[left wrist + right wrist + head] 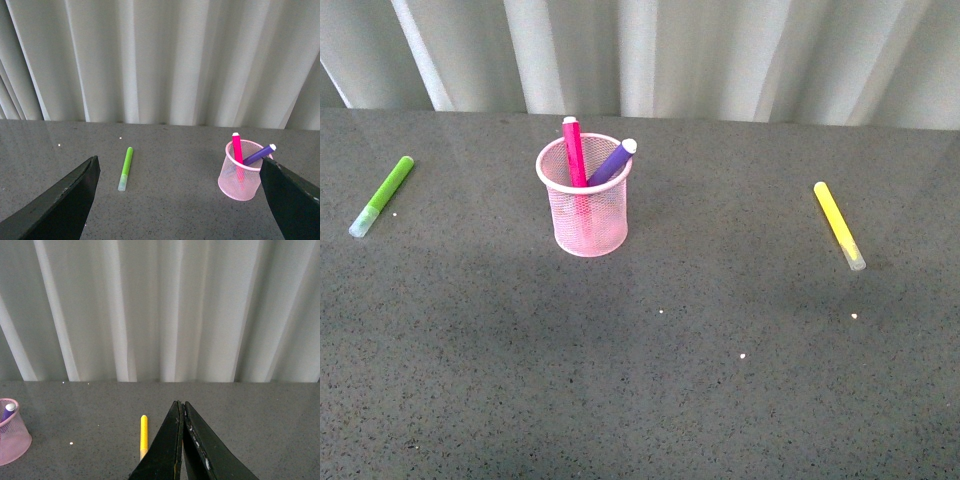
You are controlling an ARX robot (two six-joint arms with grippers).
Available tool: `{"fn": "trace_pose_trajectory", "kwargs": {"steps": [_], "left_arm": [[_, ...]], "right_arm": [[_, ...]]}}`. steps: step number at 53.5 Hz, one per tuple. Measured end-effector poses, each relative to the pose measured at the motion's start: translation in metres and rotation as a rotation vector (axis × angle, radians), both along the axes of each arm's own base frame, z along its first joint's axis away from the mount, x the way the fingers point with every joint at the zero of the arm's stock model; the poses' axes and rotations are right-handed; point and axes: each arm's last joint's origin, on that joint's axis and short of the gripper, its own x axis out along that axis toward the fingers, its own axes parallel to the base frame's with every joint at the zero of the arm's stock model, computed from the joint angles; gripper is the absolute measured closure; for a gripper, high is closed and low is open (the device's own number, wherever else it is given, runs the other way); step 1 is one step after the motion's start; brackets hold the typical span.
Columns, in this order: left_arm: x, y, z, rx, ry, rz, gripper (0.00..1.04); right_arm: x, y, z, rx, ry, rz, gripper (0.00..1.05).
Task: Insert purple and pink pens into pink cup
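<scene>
The pink cup (585, 196) stands upright on the dark table, left of centre. The pink pen (575, 152) and the purple pen (613, 162) both stand inside it, leaning, tops above the rim. The cup shows in the left wrist view (241, 172) with the pink pen (237, 148) and the purple pen (260, 154) in it, and at the edge of the right wrist view (12, 431). My left gripper (181, 172) is open and empty, well back from the cup. My right gripper (180, 405) is shut and empty. Neither arm shows in the front view.
A lime-green marker (383, 195) lies at the far left of the table, also seen in the left wrist view (126, 168). A yellow marker (839, 224) lies at the right, next to my right gripper in its wrist view (144, 435). A pale curtain (650, 50) hangs behind the table.
</scene>
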Motion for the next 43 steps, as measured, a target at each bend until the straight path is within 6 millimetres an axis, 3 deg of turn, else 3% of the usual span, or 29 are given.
{"fn": "trace_pose_trajectory", "kwargs": {"steps": [43], "left_arm": [[0.0, 0.0, 0.0, 0.0, 0.0, 0.0, 0.07]], "right_arm": [[-0.023, 0.0, -0.005, 0.001, 0.034, 0.0, 1.01]]}}
